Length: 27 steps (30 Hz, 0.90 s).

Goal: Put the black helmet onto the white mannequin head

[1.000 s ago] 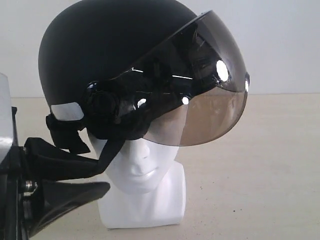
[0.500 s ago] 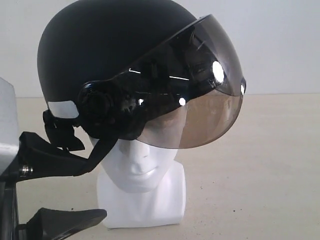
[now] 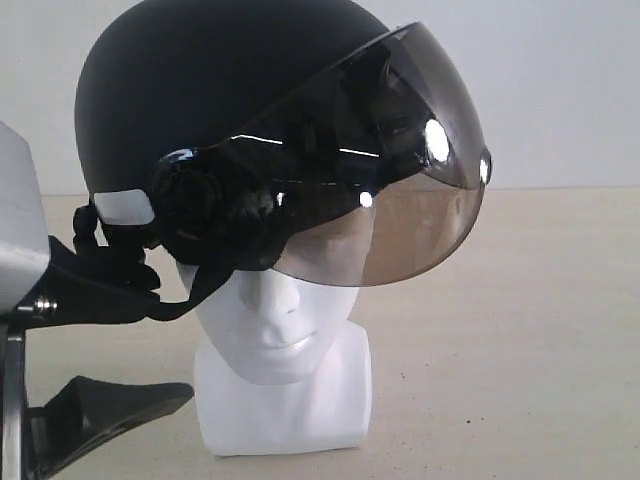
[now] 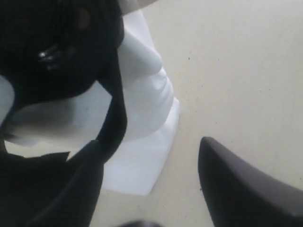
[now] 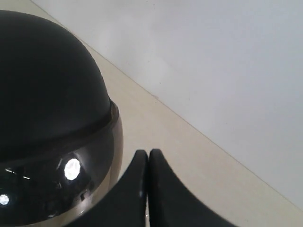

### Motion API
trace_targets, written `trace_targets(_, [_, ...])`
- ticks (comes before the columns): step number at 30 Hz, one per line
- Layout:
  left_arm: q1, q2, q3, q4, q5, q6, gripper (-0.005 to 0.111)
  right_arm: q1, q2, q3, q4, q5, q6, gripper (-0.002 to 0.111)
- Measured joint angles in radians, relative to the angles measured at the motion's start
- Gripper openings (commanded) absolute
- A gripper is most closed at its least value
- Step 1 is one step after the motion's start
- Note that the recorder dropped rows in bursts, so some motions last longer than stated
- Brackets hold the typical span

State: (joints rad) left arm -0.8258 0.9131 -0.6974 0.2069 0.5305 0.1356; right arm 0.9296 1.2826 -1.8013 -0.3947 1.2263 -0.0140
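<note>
The helmet (image 3: 200, 90) sits on top of the head (image 3: 280, 320), down over the crown and brow, wider than the head on both sides. It looks a bit tilted, the back lower than the front. Its smoky visor (image 3: 400, 200) juts forward over the eyes, so from here I only see the nose, mouth and chin clearly below it. A dark strap (image 3: 205, 290) hangs from the helmet's side pivot, down past the cheek. The head stands upright on the pale counter (image 3: 520, 350), with a plain white wall (image 3: 560, 80) behind.

The left gripper (image 3: 170, 345) is low beside the head with its fingers spread wide. The upper finger lies up against the strap under the helmet's rim, and the lower one hangs free just above the counter, next to the block base. Nothing is pinched between them.

The right gripper (image 5: 147, 158) shows only in its own wrist view: fingers pressed together, empty, just beside the visor's edge near the helmet's dome. Whether it touches the visor, I cannot tell.
</note>
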Motion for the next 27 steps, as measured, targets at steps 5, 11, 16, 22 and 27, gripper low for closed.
trace_targets(5, [0.000,0.000,0.000,0.007,-0.076,-0.004,0.057,0.000,0.000,0.000,0.000,0.000,0.000,0.000])
trace_targets(11, [0.000,0.000,0.000,0.059,-0.093,-0.065,0.057,0.000,0.002,0.000,0.000,0.000,0.000,0.000])
trace_targets(16, [0.000,0.000,0.000,0.065,-0.096,-0.085,0.057,0.000,0.014,-0.001,-0.004,0.000,0.006,0.000])
trace_targets(22, [0.000,0.000,0.000,0.067,0.015,-0.124,0.057,0.000,0.024,-0.001,-0.079,0.000,0.014,0.000])
trace_targets(27, [0.000,-0.012,0.000,0.069,0.097,-0.161,0.052,-0.026,0.024,-0.001,-0.159,-0.002,0.065,0.000])
